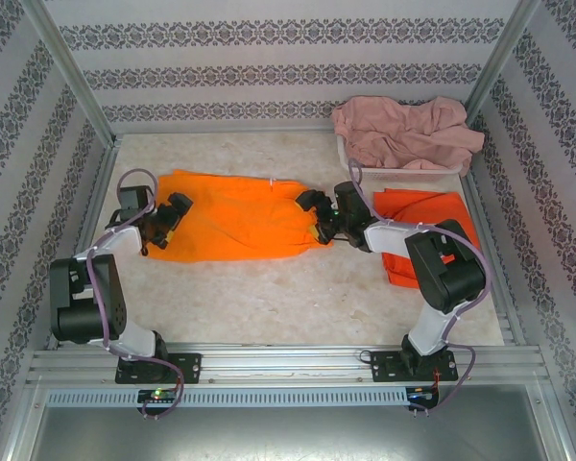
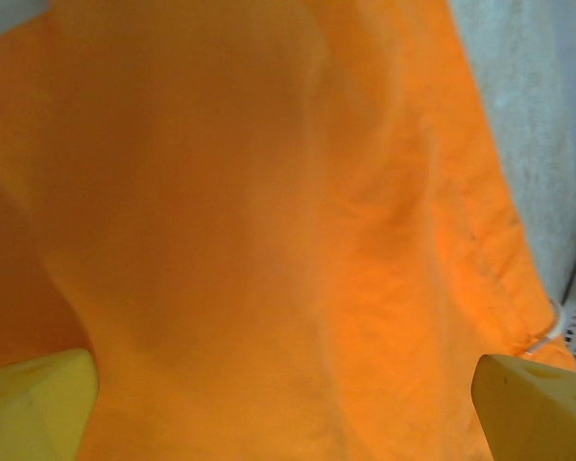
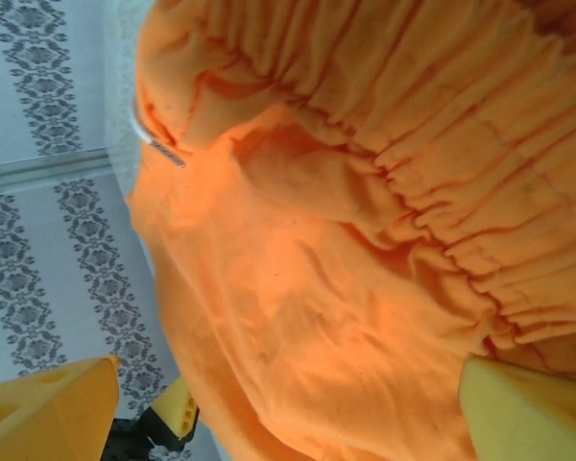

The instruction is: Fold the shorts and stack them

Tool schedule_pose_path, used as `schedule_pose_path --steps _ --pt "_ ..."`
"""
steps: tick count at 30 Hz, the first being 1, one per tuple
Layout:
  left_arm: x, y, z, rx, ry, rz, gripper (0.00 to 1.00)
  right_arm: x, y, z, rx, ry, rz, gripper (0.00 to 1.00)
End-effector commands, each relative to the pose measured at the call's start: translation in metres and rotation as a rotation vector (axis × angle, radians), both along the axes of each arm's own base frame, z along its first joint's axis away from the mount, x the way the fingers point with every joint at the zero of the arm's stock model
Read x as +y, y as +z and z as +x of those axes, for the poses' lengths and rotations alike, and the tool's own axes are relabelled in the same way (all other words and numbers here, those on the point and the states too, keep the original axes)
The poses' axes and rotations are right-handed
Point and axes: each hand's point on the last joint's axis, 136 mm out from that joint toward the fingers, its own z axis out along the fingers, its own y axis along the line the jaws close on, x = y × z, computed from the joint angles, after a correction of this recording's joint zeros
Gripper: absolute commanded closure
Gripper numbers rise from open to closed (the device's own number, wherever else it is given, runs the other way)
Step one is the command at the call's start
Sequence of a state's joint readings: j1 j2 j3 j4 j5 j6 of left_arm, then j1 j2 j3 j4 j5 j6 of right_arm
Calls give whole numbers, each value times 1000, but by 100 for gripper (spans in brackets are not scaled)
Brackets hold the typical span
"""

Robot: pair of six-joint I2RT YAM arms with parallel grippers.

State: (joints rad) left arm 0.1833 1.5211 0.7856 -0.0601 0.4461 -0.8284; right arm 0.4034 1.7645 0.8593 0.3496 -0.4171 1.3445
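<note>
Plainly: spread orange shorts [image 1: 235, 219], second orange shorts [image 1: 418, 213], one pink shorts [image 1: 403, 134]; left pincer [image 1: 176, 219], right pincer [image 1: 313, 215] gape empty.

Both arms are the same build: black rounded motor housings at the joints, white shells on the links between. That goes for the left arm [image 1: 115, 245] and the right arm [image 1: 389, 235]. The biggest black block is the elbow housing [image 1: 446, 271]. Each arm sits on a flat black base plate [image 1: 139, 368]. A lilac cable [image 1: 137, 173] runs outside each arm in loose loops up to the wrist. The left gripper [image 1: 178, 223] and right gripper [image 1: 313, 216] have black bodies with yellow bits at the tips. In the wrist views the fingers [image 2: 538, 403] are matte yellow plastic, wedge-shaped with blunt ends and small dimples on the faces.
</note>
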Motion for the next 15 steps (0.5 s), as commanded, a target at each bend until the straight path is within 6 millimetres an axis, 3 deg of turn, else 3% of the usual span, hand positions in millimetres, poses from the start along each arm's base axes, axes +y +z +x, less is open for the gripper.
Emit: schedule_pose_path --steps 1,7,15 --pt "2 -20 -4 1 10 28 0 -16 -33 -12 54 9 -55 8" --pt "13 -42 -32 47 64 69 0 -36 -42 -20 70 -7 -71 8" --pt "24 -37 -66 34 133 115 0 -53 -49 -32 81 -13 -87 8"
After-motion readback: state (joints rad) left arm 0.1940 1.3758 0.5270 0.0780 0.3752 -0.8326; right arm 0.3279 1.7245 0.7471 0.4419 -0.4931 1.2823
